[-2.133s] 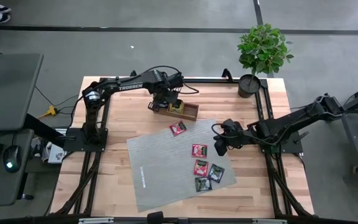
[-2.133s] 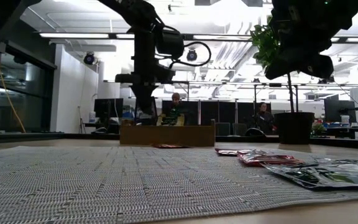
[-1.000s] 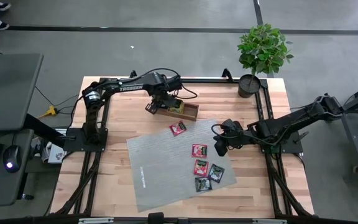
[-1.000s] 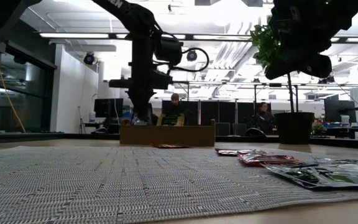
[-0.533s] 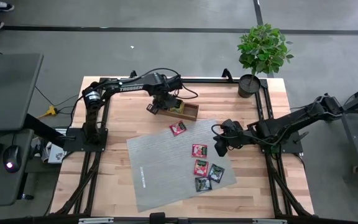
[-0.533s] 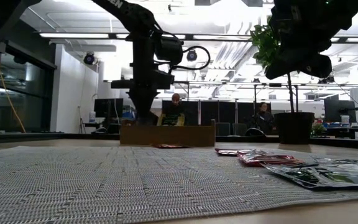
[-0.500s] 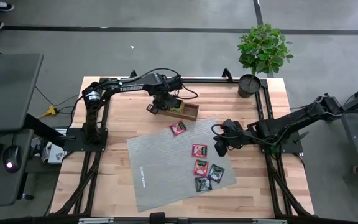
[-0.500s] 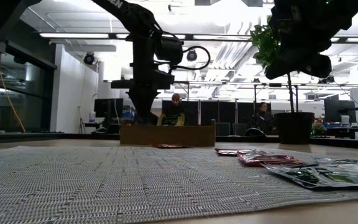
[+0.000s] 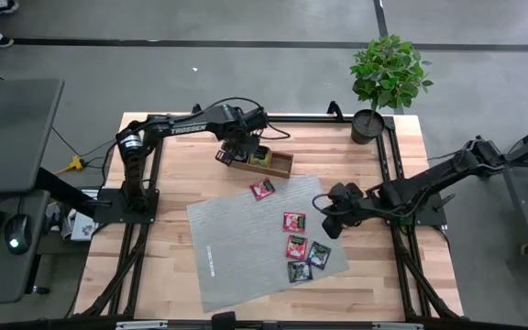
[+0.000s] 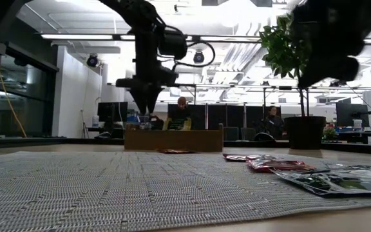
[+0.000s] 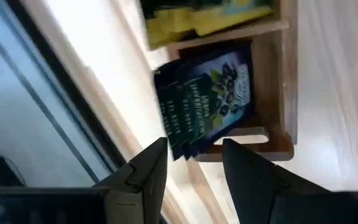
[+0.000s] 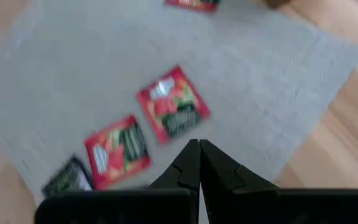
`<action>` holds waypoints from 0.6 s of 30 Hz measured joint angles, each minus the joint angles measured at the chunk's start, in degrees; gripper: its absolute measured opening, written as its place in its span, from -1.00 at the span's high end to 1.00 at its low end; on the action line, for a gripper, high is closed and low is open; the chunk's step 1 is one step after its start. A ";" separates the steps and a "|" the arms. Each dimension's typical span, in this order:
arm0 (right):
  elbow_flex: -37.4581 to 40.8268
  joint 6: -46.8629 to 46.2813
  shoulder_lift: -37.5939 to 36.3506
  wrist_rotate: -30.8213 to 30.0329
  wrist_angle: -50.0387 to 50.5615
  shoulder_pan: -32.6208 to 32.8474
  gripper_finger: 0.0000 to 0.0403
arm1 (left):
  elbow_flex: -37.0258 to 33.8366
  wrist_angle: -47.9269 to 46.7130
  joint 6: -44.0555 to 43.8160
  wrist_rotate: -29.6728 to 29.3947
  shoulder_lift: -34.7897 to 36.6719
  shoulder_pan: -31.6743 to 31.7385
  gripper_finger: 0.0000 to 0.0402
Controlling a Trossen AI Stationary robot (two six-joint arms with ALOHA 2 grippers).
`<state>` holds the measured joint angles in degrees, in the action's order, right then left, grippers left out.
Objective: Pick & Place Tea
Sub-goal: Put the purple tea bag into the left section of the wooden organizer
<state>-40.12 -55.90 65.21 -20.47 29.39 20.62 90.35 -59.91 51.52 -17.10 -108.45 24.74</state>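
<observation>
The wooden tray point(image 9: 278, 166) stands at the table's far middle. My left gripper point(image 11: 194, 165) hangs open just above its left end compartment, fingers pointing down. In that compartment lies a black tea sachet point(image 11: 210, 99), one corner over the tray's rim; yellow sachets point(image 11: 197, 15) fill the compartment beside it. On the grey mat point(image 9: 236, 247) lie three red sachets point(image 9: 262, 189) point(image 9: 292, 221) point(image 9: 296, 246) and two black ones point(image 9: 318, 254) point(image 9: 300, 270). My right gripper point(image 9: 328, 223) hovers shut over the mat's right side, above the red sachets point(image 12: 173, 106).
A potted plant point(image 9: 388, 78) stands at the table's far right corner. The low view shows the tray point(image 10: 172, 140) beyond the mat and people seated in the room behind. Bare wood lies left of the mat.
My left gripper has opened partway over the tray's left end. My right gripper, still shut, has swung a little toward the table's near edge over the mat's right side.
</observation>
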 joint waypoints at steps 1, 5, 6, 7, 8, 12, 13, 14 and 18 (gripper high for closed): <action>0.00 -0.72 0.00 -0.02 0.90 1.12 1.00 | 0.00 0.06 -0.77 0.02 0.49 0.00 0.26; 0.00 -2.32 0.00 -0.43 2.49 6.00 1.00 | -0.02 0.00 -4.40 0.85 2.78 0.02 0.26; 0.00 -2.43 0.00 -0.72 2.56 7.34 1.00 | -0.04 -0.30 -6.04 2.29 3.44 0.02 0.26; 0.00 -2.45 0.00 -1.20 2.51 8.68 1.00 | -0.04 -0.27 -7.93 4.10 4.04 0.02 0.26; 0.00 -2.49 0.00 -1.78 2.49 9.96 1.00 | -0.03 0.19 -9.77 5.96 4.49 0.02 0.26; 0.00 -3.49 0.00 -5.69 2.17 15.13 1.00 | -0.02 0.45 -16.05 13.50 5.99 -1.53 0.26; 0.00 -3.92 0.00 -6.70 2.11 16.27 1.00 | 0.04 0.68 -17.29 13.90 6.04 -2.48 0.26; 0.00 -4.39 0.00 -7.69 2.10 17.33 1.00 | 0.04 0.61 -18.52 13.97 5.99 -3.54 0.26; 0.00 -6.59 0.00 -10.17 2.03 20.54 1.00 | -0.04 0.34 -22.85 14.05 5.86 -9.15 0.26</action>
<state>-40.12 -62.49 65.21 -30.64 31.42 41.16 90.30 -59.57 28.67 -3.05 -102.59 15.59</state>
